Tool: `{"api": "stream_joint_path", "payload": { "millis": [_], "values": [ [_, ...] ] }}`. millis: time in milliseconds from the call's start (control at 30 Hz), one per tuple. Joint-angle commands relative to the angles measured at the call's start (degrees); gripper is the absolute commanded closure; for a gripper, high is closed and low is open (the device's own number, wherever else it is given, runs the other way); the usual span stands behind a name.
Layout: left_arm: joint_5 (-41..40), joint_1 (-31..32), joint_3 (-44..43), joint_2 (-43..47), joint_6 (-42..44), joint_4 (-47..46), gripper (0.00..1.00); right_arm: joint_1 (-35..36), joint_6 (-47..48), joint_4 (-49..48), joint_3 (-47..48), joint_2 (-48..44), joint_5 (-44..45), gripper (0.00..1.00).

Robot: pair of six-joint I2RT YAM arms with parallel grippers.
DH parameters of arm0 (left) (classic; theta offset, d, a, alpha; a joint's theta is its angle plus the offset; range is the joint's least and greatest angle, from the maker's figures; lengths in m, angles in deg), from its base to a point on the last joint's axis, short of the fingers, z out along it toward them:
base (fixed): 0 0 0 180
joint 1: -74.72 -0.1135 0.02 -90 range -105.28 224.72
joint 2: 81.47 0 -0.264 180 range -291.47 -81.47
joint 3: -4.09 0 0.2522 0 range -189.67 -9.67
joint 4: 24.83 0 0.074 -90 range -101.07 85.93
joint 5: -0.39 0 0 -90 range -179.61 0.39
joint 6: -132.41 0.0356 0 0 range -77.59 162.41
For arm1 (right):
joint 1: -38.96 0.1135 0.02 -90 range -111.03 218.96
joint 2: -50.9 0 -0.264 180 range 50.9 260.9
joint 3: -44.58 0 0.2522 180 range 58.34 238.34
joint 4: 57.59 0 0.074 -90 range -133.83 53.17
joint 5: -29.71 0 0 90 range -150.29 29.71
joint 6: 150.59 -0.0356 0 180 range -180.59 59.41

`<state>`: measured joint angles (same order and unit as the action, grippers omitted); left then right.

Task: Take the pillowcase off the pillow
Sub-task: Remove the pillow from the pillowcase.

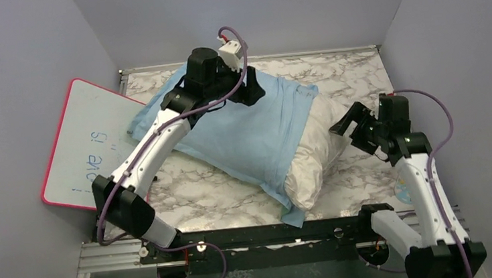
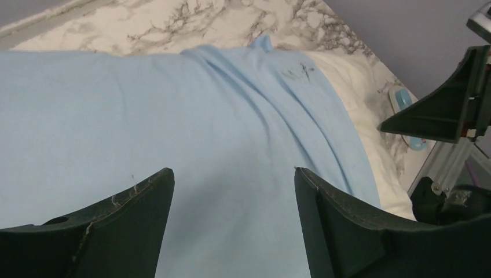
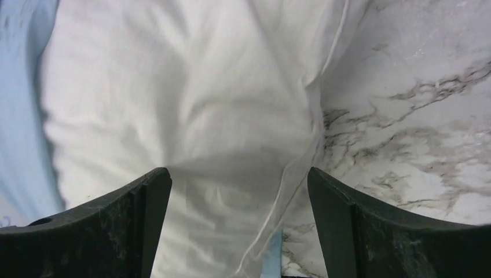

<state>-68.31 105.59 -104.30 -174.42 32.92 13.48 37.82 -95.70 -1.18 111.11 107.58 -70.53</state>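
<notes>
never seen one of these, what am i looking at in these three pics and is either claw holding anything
Two robot arms are bolted at the near edge of a marble-patterned table. The wide picture comes from a camera above and behind them; the other two come from cameras on the wrists, looking out between each claw's two dark fingers.

On the table lies a white pillow, mostly covered by a light blue pillowcase, with its right end sticking out. A pink-rimmed whiteboard leans at the left.

The left gripper is over the pillowcase, the right gripper over the bare pillow end. Both are open and hold nothing.
</notes>
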Motion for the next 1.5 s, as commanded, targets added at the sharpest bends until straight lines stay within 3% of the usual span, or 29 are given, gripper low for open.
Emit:
{"api": "stream_joint_path", "payload": {
  "millis": [0, 200, 467, 700, 900, 967, 1100, 1167, 1200, 1400, 1467],
  "values": [
    [-2.27, -0.16, 14.45, 10.97, -3.24, -5.03, 0.21, 0.02, -2.39, 5.05, -6.01, -12.40, -12.04, 0.06],
    [2.33, 0.04, 31.00, 22.67, -8.32, -6.75, 0.18, 0.09, -7.59, -3.48, -18.87, -25.39, -35.35, 0.00],
    [3.62, 3.64, 48.01, 34.84, -15.73, -9.32, 0.17, 0.09, -0.88, 0.75, -24.34, -27.41, -47.46, 0.00],
    [-2.12, 13.20, 59.70, 43.33, -23.23, -14.00, 0.17, 0.09, 1.81, 2.44, -26.91, -29.19, -48.59, 0.00],
    [-6.61, 16.22, 67.17, 48.87, -25.66, -15.90, 0.17, 0.09, 2.83, 1.03, -28.79, -28.89, -45.47, 0.01],
    [-6.64, 16.28, 68.69, 49.74, -26.19, -17.59, 0.17, 0.09, 1.60, -1.36, -29.92, -28.30, -44.98, 0.07],
    [-5.59, 17.22, 69.48, 48.56, -27.82, -20.98, 0.17, 0.09, -0.53, -5.10, -30.40, -27.34, -43.90, 0.30],
    [-6.45, 18.30, 69.85, 47.86, -28.46, -22.78, 0.17, 0.09, -0.49, -6.38, -30.01, -26.73, -43.64, 0.56],
    [-7.29, 18.86, 70.13, 47.69, -28.82, -23.68, 0.17, 0.09, -0.60, -6.34, -29.72, -26.39, -42.56, 0.63],
    [-9.49, 22.76, 71.64, 44.82, -33.54, -32.05, 0.17, 0.09, -3.15, -7.51, -29.57, -24.85, -38.87, 0.66],
    [-11.19, 25.91, 71.62, 42.67, -34.27, -34.78, 0.17, 0.09, -3.77, -8.14, -29.61, -25.13, -37.79, 0.71]
  ]
}}
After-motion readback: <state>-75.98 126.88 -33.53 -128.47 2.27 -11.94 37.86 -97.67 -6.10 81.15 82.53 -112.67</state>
